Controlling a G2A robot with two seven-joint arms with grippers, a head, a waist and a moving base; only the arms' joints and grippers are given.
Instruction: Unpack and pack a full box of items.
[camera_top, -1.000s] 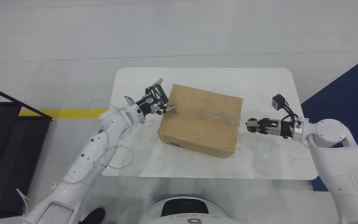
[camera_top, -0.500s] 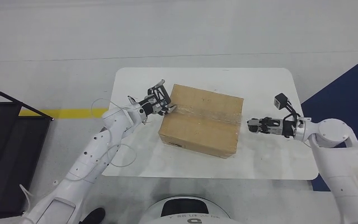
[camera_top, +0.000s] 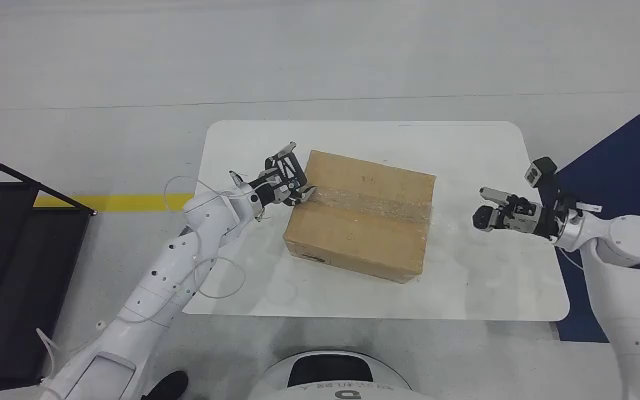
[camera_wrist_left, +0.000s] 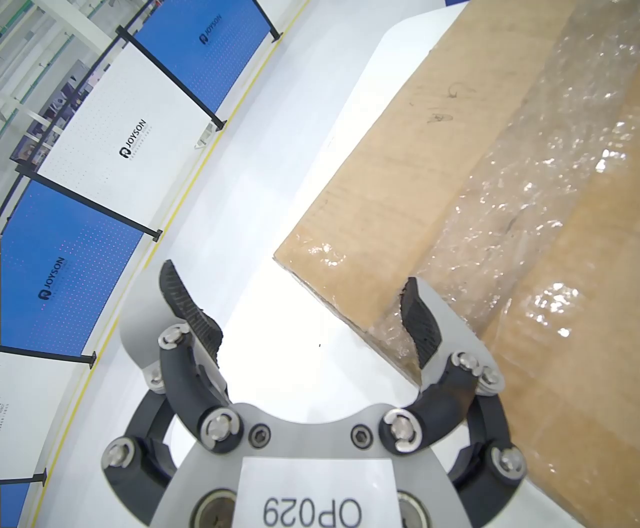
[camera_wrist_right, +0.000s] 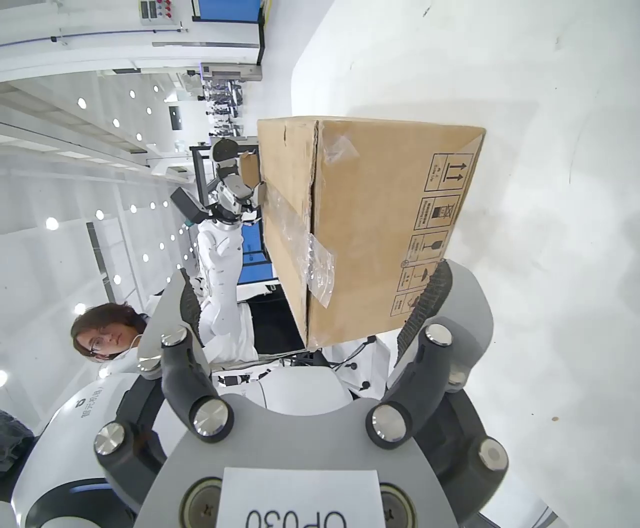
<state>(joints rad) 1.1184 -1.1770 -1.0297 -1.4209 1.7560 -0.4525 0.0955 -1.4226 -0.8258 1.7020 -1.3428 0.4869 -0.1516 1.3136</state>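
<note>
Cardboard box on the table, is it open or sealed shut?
Sealed shut: the cardboard box has its top flaps flat, with clear tape along the centre seam and over the end.

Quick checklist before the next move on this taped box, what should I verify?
1. Box flat on the table: ok.
2. Tape off the top seam: not ok, flaps sealed.
3. Left gripper open at the tape's end: ok.
4. Its finger touching the tape: cannot tell.
5. Right gripper open, clear of the box: ok.
6. Box contents: cannot tell.
</note>
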